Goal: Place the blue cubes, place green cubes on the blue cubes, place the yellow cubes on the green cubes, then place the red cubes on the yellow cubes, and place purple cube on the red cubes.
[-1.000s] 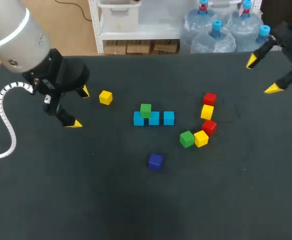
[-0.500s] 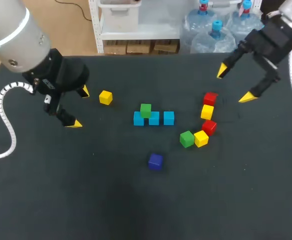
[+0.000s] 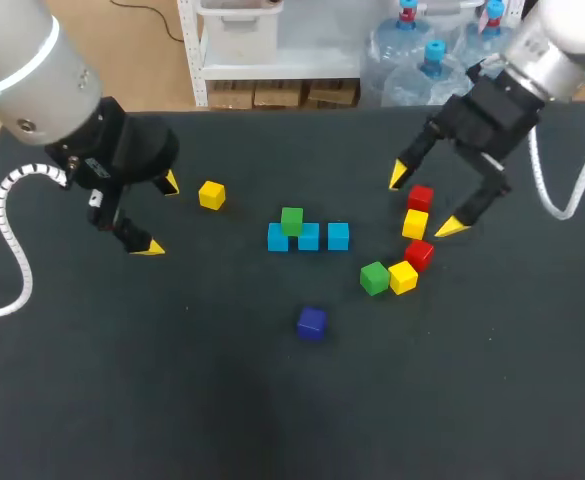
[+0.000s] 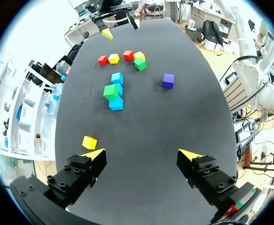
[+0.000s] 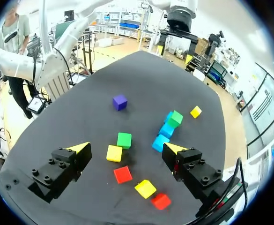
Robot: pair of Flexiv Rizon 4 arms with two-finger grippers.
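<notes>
The green cube resting on the row of three blue cubes at table centre covers part of the left and middle cubes. Whether it sits on one or straddles both cannot be determined. The right gripper overlaps the far red cube in the head view, and it is well above the table. Its fingers are spread wide and grip nothing. In the right wrist view the far red cube and the middle yellow cube lie under the gripper, between the fingers and apart from both. The near red cube, near yellow cube and loose green cube lie just ahead of them. The purple cube sits alone, near of the blue row. The left gripper is at the left of the table, fingers wide apart and empty. The lone yellow cube lies just right of its far fingertip, not between the fingers.
</notes>
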